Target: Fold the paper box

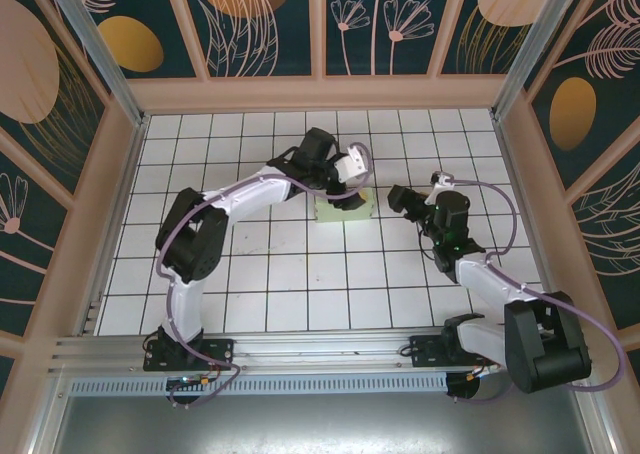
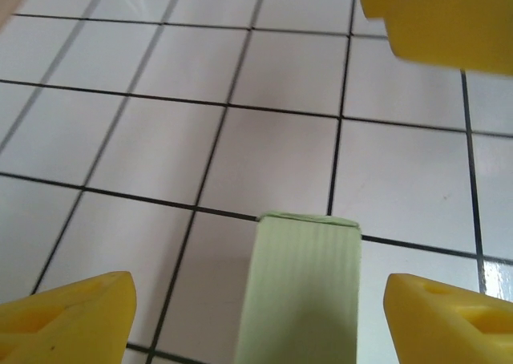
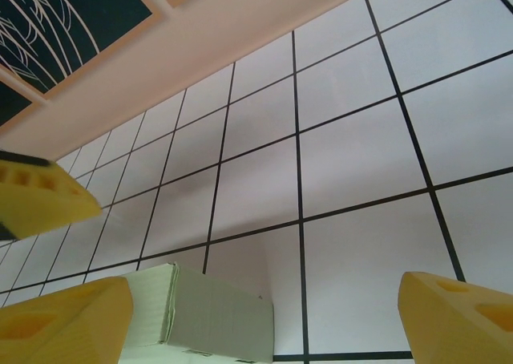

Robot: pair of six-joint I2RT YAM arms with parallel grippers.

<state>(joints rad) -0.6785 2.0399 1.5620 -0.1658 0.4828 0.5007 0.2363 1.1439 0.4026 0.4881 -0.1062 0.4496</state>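
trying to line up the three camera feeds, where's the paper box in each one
Top external: paper box near the middle of the tiled table.
Left wrist: paper box at bottom centre, its narrow end pointing up the picture.
Right wrist: paper box at the lower left, lying flat on the tiles.
Shared landmark: the table's black grid lines, which run right beside the box in all three.

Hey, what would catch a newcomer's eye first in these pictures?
A pale green folded box sits mid-table on the white tiles, the one spot of colour there. The left hand hovers over it, open, yellow fingers either side without touching. The right hand hangs open just to the box's right.
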